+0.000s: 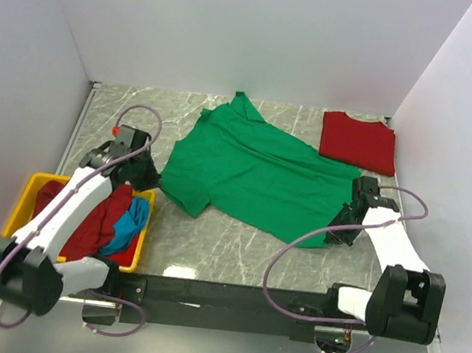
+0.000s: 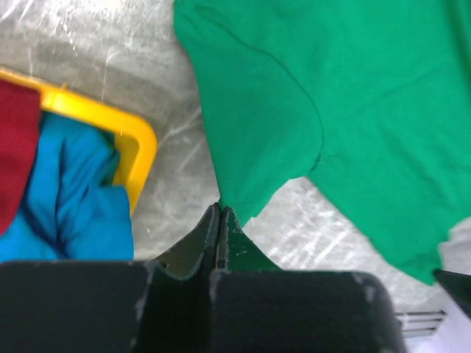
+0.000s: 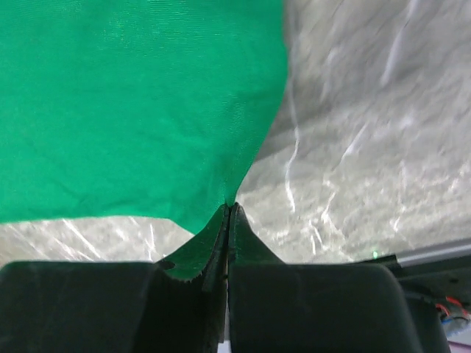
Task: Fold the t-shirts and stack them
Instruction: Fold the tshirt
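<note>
Top view: my left arm [image 1: 68,208] covers much of the yellow bin [image 1: 46,176] & part of the dark red shirt [image 1: 101,220] inside. Wrist views: green t-shirt [image 2: 368,95] runs off frame edges; tabletop [image 3: 383,110] on right cam prob. blurred.

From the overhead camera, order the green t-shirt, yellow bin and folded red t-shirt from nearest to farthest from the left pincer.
1. green t-shirt: its sleeve is pinched in the left pincer, spreading to its right.
2. yellow bin: close beside the pincer, on the near left.
3. folded red t-shirt: far right back corner.
</note>
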You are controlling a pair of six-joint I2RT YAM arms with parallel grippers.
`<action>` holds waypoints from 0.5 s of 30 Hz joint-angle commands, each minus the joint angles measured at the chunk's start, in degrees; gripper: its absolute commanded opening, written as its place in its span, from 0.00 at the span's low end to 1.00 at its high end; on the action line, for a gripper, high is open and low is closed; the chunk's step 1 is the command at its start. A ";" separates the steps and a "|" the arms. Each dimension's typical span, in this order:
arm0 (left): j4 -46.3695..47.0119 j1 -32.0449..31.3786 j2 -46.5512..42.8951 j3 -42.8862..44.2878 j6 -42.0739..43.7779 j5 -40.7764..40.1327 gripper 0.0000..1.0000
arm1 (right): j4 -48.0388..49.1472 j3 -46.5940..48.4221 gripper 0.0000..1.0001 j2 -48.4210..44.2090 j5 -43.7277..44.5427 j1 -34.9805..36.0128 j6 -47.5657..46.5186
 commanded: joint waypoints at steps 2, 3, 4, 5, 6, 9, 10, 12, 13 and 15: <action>-4.54 0.20 -5.80 -1.60 -3.02 -0.45 0.01 | -4.80 -0.46 0.00 -3.28 1.63 3.65 1.19; -4.90 0.20 -6.50 -1.95 -3.20 -0.45 0.01 | -5.15 -0.81 0.00 -4.42 1.81 4.00 1.45; -5.16 0.20 -7.73 -2.65 -3.29 -0.45 0.01 | -5.76 -1.60 0.00 -4.95 1.89 4.27 1.54; -5.86 0.20 -8.17 -3.01 -3.38 -0.45 0.01 | -5.94 -1.87 0.00 -5.48 2.07 4.53 1.63; -6.04 0.20 -8.70 -3.27 -3.38 -0.45 0.01 | -6.12 -2.13 0.00 -6.53 2.24 4.45 1.63; -8.06 0.20 -10.11 -3.72 -3.90 -0.45 0.01 | -7.17 -2.05 0.00 -7.50 1.90 4.53 1.72; -8.59 0.02 -10.90 -3.80 -4.08 -0.45 0.01 | -7.96 -1.61 0.00 -7.68 1.81 4.62 1.72; -9.47 0.11 -12.04 -4.24 -4.78 -0.45 0.01 | -8.58 -1.52 0.00 -8.64 1.72 4.62 1.80; -9.65 0.11 -13.00 -4.50 -4.87 -0.45 0.01 | -9.27 -1.35 0.00 -8.99 1.72 4.62 1.89; -10.26 0.02 -13.45 -4.77 -5.05 -0.45 0.01 | -9.81 -1.26 0.00 -9.96 1.81 4.62 2.15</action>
